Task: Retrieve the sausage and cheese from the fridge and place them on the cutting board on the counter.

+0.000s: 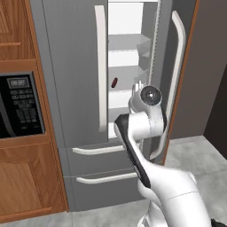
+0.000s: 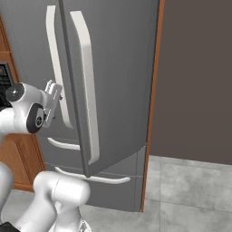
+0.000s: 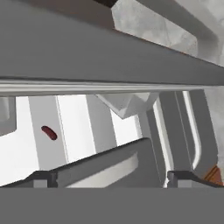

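The sausage (image 1: 114, 83) lies on a white shelf (image 1: 120, 98) inside the fridge (image 1: 75, 88), a little above the middle of the left base view, seen through the gap between the two doors. In the hand view the sausage (image 3: 49, 133) is a small dark red shape at the left, on the white inner wall and shelves. The right door (image 1: 165, 66) stands partly open, its long white handle (image 1: 177, 57) running down the right of centre; the left door (image 1: 75, 66) is shut, its handle (image 1: 101, 66) beside the gap. Two drawers with white bars (image 1: 97, 150) sit below.

The gripper (image 3: 111, 177) is released, its fingertips (image 3: 40, 178) wide apart at the bottom of the hand view, with nothing between them. In the left base view the gripper (image 1: 138, 87) sits at the gap, right of the sausage and apart from it. In the right base view the gripper (image 2: 53, 102) is at the left, beside the door handles. A microwave (image 1: 17, 106) in wooden cabinets (image 1: 26, 177) fills the left edge of the left base view.
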Available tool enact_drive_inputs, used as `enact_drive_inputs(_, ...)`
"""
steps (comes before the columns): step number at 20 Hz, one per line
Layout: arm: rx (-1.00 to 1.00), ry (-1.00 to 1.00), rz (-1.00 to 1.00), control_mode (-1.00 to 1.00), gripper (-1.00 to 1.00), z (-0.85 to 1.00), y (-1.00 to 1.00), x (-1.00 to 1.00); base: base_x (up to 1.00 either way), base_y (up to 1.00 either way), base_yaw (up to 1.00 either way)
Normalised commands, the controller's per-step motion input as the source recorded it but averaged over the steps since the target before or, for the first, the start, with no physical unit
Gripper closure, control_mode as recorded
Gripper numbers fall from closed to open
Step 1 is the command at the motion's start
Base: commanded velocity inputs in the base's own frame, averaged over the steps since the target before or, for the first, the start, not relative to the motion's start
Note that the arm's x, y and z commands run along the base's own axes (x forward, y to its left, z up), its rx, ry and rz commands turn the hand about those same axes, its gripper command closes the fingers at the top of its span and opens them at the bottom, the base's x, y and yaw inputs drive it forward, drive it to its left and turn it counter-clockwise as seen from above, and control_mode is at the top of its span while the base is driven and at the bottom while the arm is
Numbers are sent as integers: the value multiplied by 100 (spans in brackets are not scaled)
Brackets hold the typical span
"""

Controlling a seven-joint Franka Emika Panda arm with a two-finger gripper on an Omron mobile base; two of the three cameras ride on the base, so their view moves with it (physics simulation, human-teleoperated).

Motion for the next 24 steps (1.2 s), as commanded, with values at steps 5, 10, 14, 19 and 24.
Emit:
enact_drive_inputs(5, 0, -5, -25, -100, -100, -19, 3, 74, 0, 0, 0)
enact_drive_inputs(10, 2, 0, -19, -100, -100, -15, -30, 58, 0, 0, 0)
enact_drive_inputs(14, 4, 0, -15, -100, -100, -15, -50, 30, 0, 0, 0)
enact_drive_inputs(19, 4, -1, -10, -100, -100, -12, -49, -16, 0, 0, 0)
enact_drive_inputs(24, 5, -1, -17, -100, -100, -8, -58, -36, 0, 0, 0)
